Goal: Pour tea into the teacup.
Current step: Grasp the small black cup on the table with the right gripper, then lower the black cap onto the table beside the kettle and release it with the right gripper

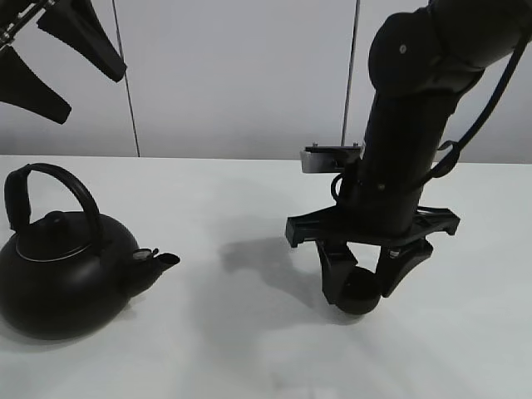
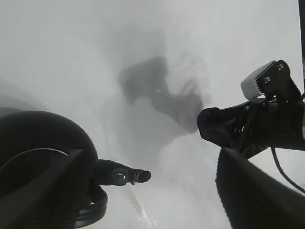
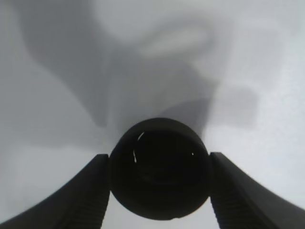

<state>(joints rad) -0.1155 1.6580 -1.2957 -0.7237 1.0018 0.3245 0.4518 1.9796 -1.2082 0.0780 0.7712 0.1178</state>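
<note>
The small matte-black teacup (image 1: 362, 291) sits between the fingers of my right gripper (image 1: 359, 298), low at the table right of centre. In the right wrist view both fingers (image 3: 90, 191) press the sides of the teacup (image 3: 159, 167), whose inside looks dark. The big black kettle (image 1: 62, 274) with an arched handle stands on the table at the left, its short spout (image 1: 158, 262) pointing right toward the cup. My left gripper (image 1: 96, 95) is open and empty, raised high above the kettle. The left wrist view shows the kettle (image 2: 43, 138) and its spout (image 2: 126, 175) below.
The white table (image 1: 249, 349) stretches between the kettle and the cup, with a grey wall behind. The right arm (image 2: 252, 124) with its wrist camera shows in the left wrist view.
</note>
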